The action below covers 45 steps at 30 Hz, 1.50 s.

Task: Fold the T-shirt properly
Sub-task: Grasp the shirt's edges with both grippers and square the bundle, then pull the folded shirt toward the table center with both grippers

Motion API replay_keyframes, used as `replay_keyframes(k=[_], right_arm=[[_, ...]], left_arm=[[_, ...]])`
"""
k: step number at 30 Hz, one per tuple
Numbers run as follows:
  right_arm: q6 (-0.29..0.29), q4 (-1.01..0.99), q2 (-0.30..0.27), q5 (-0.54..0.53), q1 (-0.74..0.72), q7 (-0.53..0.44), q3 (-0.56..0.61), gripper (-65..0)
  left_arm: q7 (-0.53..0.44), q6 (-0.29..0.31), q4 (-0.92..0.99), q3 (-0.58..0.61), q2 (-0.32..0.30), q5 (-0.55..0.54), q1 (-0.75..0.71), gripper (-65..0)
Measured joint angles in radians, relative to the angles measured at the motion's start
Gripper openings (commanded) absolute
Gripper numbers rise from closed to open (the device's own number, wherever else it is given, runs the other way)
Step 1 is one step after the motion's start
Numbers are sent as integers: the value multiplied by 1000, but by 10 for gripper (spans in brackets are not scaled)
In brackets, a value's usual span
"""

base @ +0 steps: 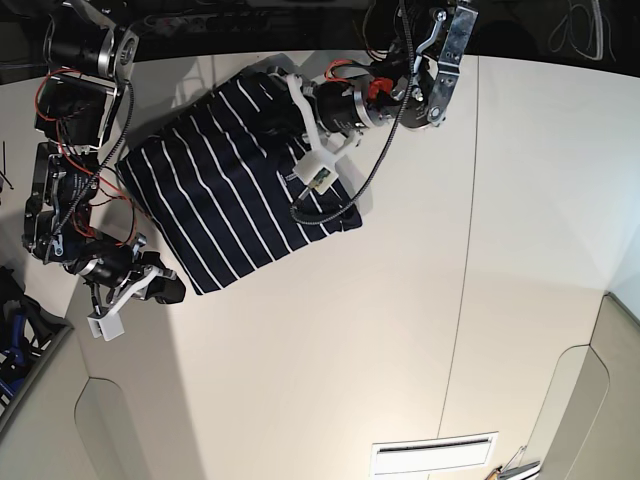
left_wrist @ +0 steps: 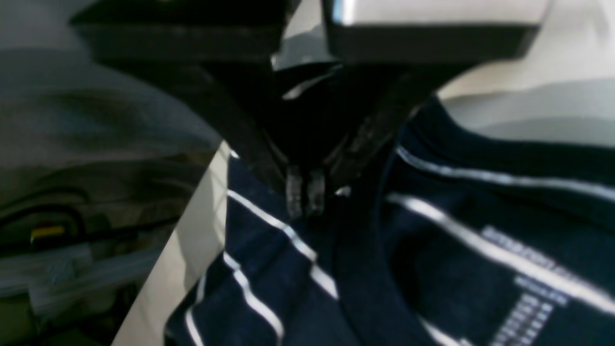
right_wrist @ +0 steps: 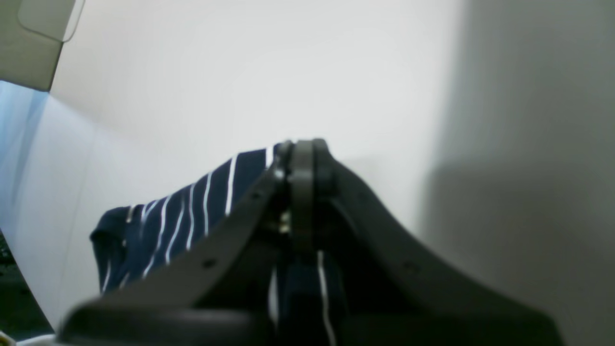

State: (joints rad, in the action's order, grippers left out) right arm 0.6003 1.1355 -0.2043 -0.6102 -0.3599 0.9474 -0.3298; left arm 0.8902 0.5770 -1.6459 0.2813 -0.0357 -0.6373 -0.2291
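The dark navy T-shirt (base: 230,190) with thin white stripes lies partly folded on the white table (base: 400,330) at the back left. My left gripper (base: 278,78) is at its far edge. In the left wrist view the left gripper (left_wrist: 305,194) has its tips together, pinching cloth (left_wrist: 269,269) beside the collar, where printed label text (left_wrist: 528,283) shows. My right gripper (base: 172,290) is at the shirt's near left corner. In the right wrist view the right gripper (right_wrist: 300,163) is shut with striped cloth (right_wrist: 192,211) between and behind its fingers.
The table's left edge (left_wrist: 192,250) runs close beside the shirt, with cables and clutter (left_wrist: 53,230) below it. A vent slot (base: 435,455) sits at the table's near side. Table seams (base: 465,250) run down the right half.
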Motion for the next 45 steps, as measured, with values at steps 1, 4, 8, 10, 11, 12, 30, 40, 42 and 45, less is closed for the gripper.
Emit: replay_keyframes(k=[1, 4, 8, 10, 11, 12, 30, 40, 42, 45], right_arm=[[0, 0, 0, 0, 0, 0, 0, -650], [0, 0, 0, 0, 0, 0, 0, -650], [0, 0, 0, 0, 0, 0, 0, -650], [1, 0, 0, 0, 0, 0, 0, -650], [1, 0, 0, 0, 0, 0, 0, -650], [1, 0, 0, 0, 0, 0, 0, -650], [2, 0, 2, -52, 58, 15, 0, -650], [2, 0, 2, -45, 61, 27, 0, -650], [2, 0, 2, -44, 61, 26, 0, -650], [2, 0, 2, -44, 51, 24, 0, -650]], left_arm=[[11, 0, 5, 0, -3, -1, 9, -650], [23, 1, 13, 1, -23, -3, 33, -650], [22, 5, 13, -2, -68, -9, 58, -650], [23, 8, 13, -16, -95, -10, 72, -650], [23, 8, 13, -28, -108, -10, 80, -650], [23, 8, 13, -38, -117, -9, 89, -650], [-8, -39, 51, -82, -212, 55, 291, -650], [-5, -38, -258, -83, -214, 19, 129, -650], [1, -19, -275, -82, -214, 23, 74, -650], [2, 7, -275, -81, -214, 9, 21, -650]])
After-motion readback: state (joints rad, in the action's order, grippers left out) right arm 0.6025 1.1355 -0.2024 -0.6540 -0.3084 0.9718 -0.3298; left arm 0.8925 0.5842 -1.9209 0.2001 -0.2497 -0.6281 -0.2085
